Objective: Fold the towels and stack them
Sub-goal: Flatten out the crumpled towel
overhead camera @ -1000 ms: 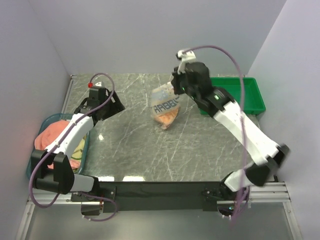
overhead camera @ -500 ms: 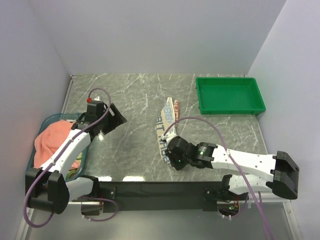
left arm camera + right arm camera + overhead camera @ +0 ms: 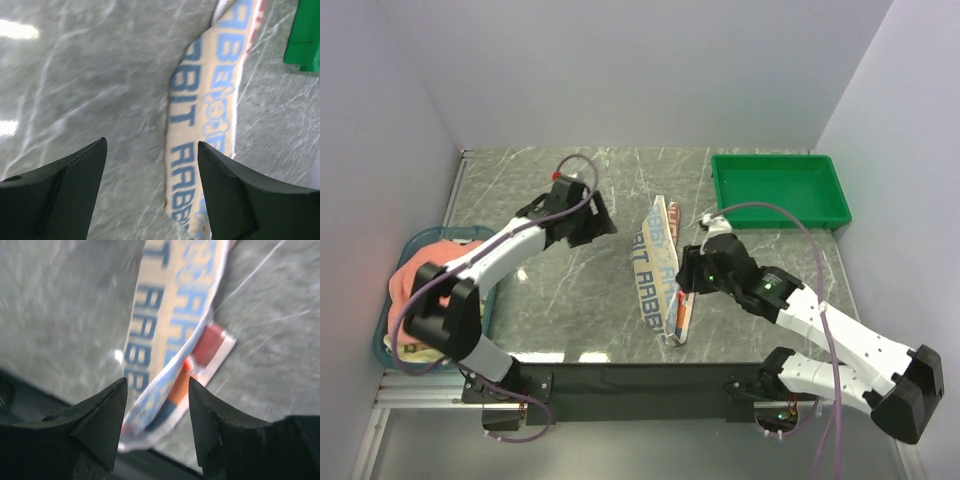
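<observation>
I judge that the step in hand is the laying out of the first towel, and the folding itself is not yet done. The cream towel [image 3: 655, 268] with the blue letters lies on the table [image 3: 580, 300] about in the middle, between my two arms. It makes a long narrow strip that runs from the far side toward the near edge. In the right wrist view its near end looks doubled over, with a red and orange part showing from below.

My right gripper [image 3: 157, 382] hangs just beside the near part of this strip, on its right side. Its jaws stand well apart and hold nothing; I see only cloth and marble through the gap. My left gripper [image 3: 151, 145] is on the other side of the towel, near its far half. Its jaws are wide apart too, with nothing between them.

A salmon-pink towel [image 3: 420, 272] waits in the blue basket [image 3: 380, 345] at my left. The green tray [image 3: 780, 222] stands at the far right, well apart from the cream towel.

For the next move I think each gripper must take one long side of the strip by a thin edge, low on the marble. Then the cloth can be spread flat. The doubled near end is a risk: I may pinch two layers when I want only one.
</observation>
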